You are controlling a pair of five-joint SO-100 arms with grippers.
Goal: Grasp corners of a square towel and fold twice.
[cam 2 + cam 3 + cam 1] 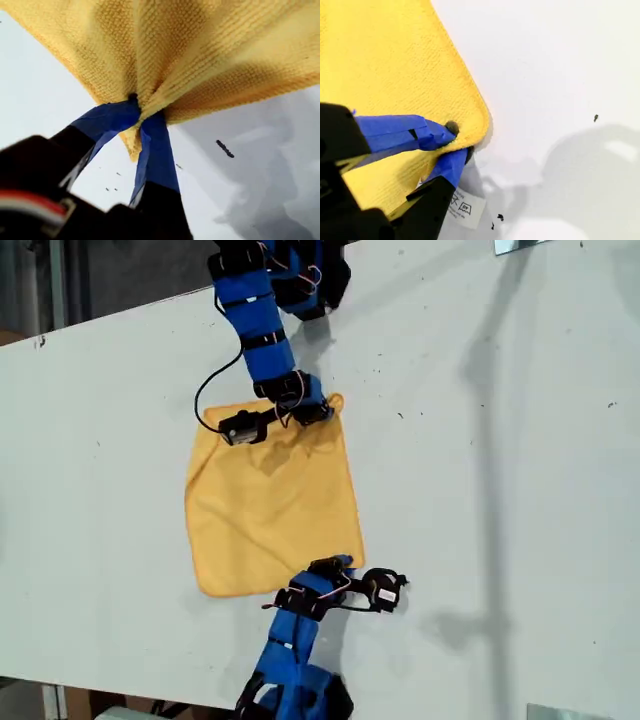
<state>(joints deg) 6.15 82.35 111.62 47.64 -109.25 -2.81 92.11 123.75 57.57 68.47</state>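
The yellow-orange towel [270,510] lies spread on the white table [500,490]. My first gripper [322,412] [139,111] is shut on the towel's far corner on the exterior view's right. The cloth [200,50] bunches into folds at its blue fingertips [155,145] and is raised off the table there. My second gripper [338,565] [460,140] is shut on the near corner on the same side, where the towel [385,65] lies flat. A small white tag [462,206] sticks out below that corner.
The table's far edge [100,325] runs diagonally across the exterior view's upper left. Metal pieces sit at that view's top right [520,245] and bottom right [570,712]. A black cable [205,390] loops beside the first arm. Small dark specks [225,148] dot the table.
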